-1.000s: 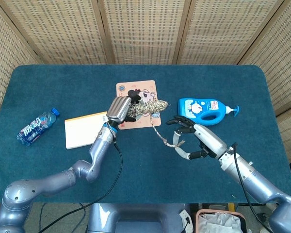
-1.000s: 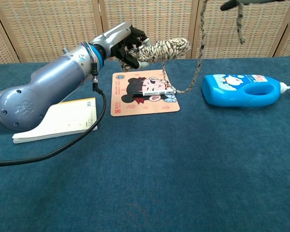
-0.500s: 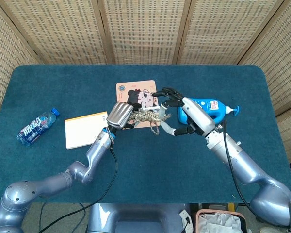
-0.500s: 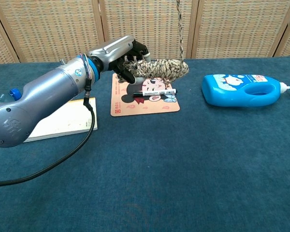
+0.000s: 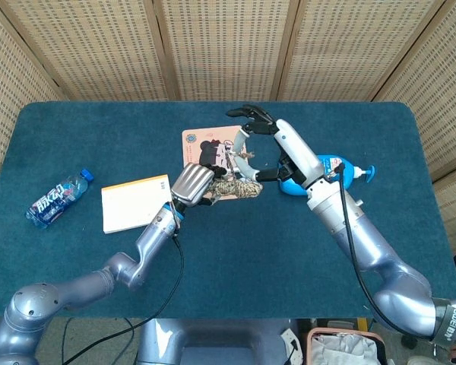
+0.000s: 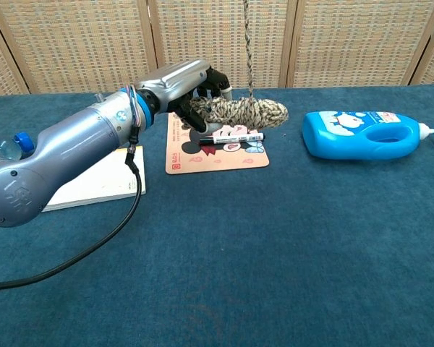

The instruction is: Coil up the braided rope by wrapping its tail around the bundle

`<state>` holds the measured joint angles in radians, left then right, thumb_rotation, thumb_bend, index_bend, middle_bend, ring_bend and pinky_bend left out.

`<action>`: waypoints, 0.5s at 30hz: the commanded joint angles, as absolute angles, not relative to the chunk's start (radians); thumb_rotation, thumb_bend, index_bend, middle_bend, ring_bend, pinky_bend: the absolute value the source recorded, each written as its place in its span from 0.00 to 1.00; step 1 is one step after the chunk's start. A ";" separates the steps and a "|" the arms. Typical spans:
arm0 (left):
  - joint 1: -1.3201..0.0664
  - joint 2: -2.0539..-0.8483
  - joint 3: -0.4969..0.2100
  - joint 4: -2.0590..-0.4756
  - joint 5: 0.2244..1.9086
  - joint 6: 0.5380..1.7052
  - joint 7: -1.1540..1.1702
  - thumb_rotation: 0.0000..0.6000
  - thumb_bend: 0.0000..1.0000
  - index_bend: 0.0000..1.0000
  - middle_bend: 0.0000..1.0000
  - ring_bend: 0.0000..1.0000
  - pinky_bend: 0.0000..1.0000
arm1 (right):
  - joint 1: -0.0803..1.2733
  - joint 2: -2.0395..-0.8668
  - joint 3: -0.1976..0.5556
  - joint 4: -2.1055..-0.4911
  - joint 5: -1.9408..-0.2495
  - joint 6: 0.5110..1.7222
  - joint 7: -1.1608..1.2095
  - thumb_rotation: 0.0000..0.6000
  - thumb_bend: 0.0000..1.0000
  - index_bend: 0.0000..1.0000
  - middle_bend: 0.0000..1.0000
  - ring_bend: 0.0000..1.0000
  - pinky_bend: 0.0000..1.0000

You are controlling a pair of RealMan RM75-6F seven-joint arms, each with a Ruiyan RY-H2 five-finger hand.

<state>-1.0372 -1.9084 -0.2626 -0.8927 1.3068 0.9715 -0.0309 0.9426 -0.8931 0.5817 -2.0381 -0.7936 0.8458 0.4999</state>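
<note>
Bundle: the braided rope bundle (image 6: 239, 112) is already thickly wound and hangs just above the cartoon mat (image 6: 215, 148), near the desk (image 5: 235, 251) centre.
Left hand: the left hand (image 5: 191, 185) clamps the bundle's nine o'clock end.
Tail: the rope tail (image 6: 249, 43) rises taut from the bundle, straight toward twelve o'clock in the chest view.
Right hand: the right hand (image 5: 270, 144) holds the tail up, fingers closed on it.
Progress: most wraps look done; a length of tail remains to wind and secure.
</note>
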 commanded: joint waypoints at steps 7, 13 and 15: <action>-1.029 -1.895 -0.202 -0.888 1.397 0.991 -0.095 1.00 0.50 0.69 0.56 0.50 0.60 | 1.034 -0.978 0.565 -1.949 -0.679 0.856 0.387 1.00 0.43 0.72 0.16 0.00 0.00; -1.015 -1.857 -0.156 -0.905 1.471 1.028 -0.175 1.00 0.50 0.70 0.56 0.50 0.60 | 1.046 -1.034 0.537 -1.839 -0.617 0.857 0.361 1.00 0.43 0.72 0.16 0.00 0.00; -1.013 -1.847 -0.145 -0.906 1.491 1.038 -0.199 1.00 0.50 0.70 0.56 0.50 0.60 | 1.047 -1.048 0.532 -1.807 -0.599 0.853 0.359 1.00 0.43 0.72 0.16 0.00 0.00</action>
<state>-1.0168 -1.8574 -0.1563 -0.9020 1.4788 1.0281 -0.1843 1.0430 -1.0311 0.5409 -1.8308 -0.6173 0.8551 0.3658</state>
